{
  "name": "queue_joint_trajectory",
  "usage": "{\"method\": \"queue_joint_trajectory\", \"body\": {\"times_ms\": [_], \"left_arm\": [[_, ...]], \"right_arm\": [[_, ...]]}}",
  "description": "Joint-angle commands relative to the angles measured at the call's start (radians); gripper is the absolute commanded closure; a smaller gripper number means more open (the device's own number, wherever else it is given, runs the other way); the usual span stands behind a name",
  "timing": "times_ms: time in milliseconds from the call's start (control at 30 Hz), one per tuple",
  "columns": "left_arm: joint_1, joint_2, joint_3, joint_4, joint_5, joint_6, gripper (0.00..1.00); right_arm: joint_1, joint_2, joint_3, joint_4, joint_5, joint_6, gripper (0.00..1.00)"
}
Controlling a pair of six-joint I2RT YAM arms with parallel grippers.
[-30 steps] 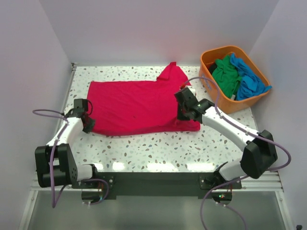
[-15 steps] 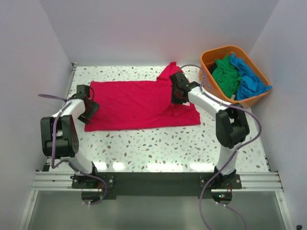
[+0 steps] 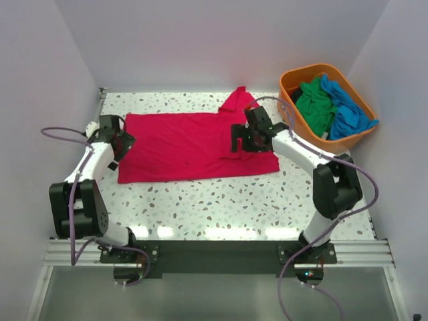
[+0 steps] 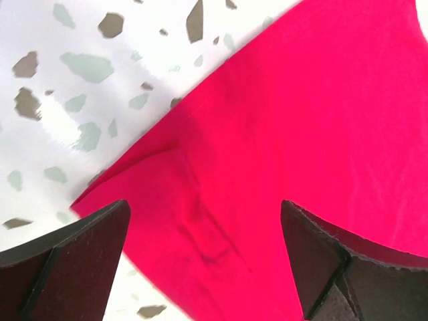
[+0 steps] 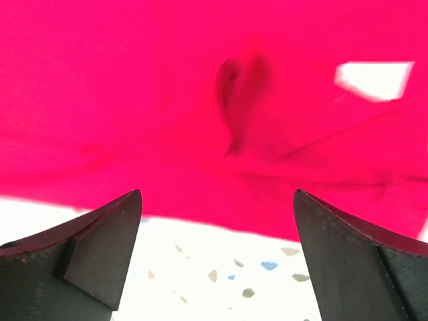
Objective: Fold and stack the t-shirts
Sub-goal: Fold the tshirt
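Left gripper (image 4: 204, 208) stands wide, the red shirt's (image 3: 180, 147) corner below it. Right gripper (image 5: 217, 195) is wide too, the shirt's edge beneath.

Crimson t-shirt (image 3: 194, 147): soft matt cloth, smooth weave, shallow creases and one small pinched pucker; white neck label (image 5: 373, 80), finish too blurred to judge. Under the crimson t-shirt, table (image 3: 221, 200): hard speckled stone-look top, polished, glossy, with glare patches in front of the crimson t-shirt. Right of the crimson t-shirt, basket (image 3: 292, 80): orange moulded plastic, smooth, slight sheen; inside, green t-shirt (image 3: 313, 107) and blue t-shirt (image 3: 348, 115), same matt cloth, crumpled. Over the crimson t-shirt's two ends, left gripper (image 4: 204, 207) and right gripper (image 5: 217, 194): dark fingers (image 4: 67, 261), matt, finely grained. Arm shells (image 3: 304, 155): white and black, smooth plastic, faint gloss. Well in front of the crimson t-shirt, ribbed bare-metal rail (image 3: 361, 253), dull satin.
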Motion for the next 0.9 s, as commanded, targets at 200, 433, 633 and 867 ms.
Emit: {"method": "queue_joint_trajectory", "body": {"times_ms": [200, 433, 633, 867], "left_arm": [[0.005, -0.121, -0.161, 0.050, 0.046, 0.100, 0.00], [0.005, -0.117, -0.157, 0.024, 0.015, 0.114, 0.00], [0.005, -0.114, -0.155, 0.024, 0.021, 0.114, 0.00], [0.007, -0.120, -0.160, 0.022, 0.021, 0.111, 0.00]], "right_arm": [[0.043, 0.047, -0.044, 0.162, -0.191, 0.041, 0.01], [0.046, 0.196, 0.088, 0.114, -0.143, 0.052, 0.01], [0.048, 0.279, 0.192, 0.185, -0.174, 0.102, 0.02], [0.048, 0.434, 0.478, 0.159, -0.067, 0.135, 0.01]]}}
